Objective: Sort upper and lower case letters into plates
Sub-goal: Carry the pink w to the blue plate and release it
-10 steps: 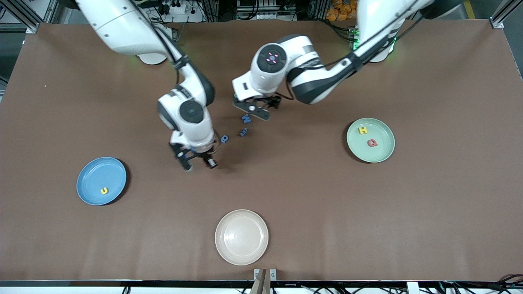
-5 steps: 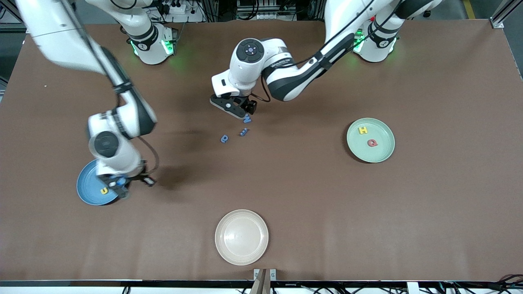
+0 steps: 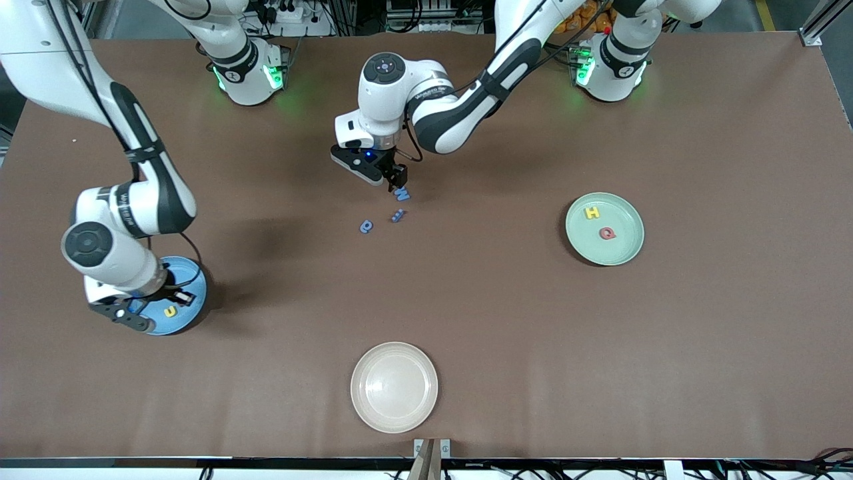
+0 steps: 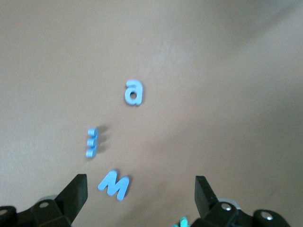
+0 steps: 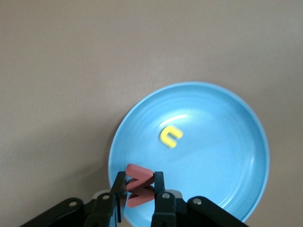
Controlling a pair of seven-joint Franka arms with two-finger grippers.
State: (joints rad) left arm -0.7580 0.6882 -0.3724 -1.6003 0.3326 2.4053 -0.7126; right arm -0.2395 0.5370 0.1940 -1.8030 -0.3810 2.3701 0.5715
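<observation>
1. The right gripper hangs over the sky blue plate, roughly above its middle. Its fingers are pinched narrow on a small red letter; which letter it is cannot be read.
2. A yellow u lies on the blue plate's floor, apart from the red letter held above.
3. The left gripper is low over the middle of the bench, toward the robots' bases from the loose blue letters. Its fingers are spread wide and hold nothing.
4. Three blue letters lie on the bare bench under it. A blue W lies closest to the left gripper, between the lines of the two fingers, touching neither.
5. A second blue letter stands on its edge just beside the W, nearer the front camera; its shape cannot be read.
6. A blue a lies flat, nearer the front camera again and toward the right arm's end.
7. The pale mint green plate sits toward the left arm's end and carries a yellow H and a red Q, near each other but apart.
8. A cream-white plate sits closest to the front camera.
</observation>
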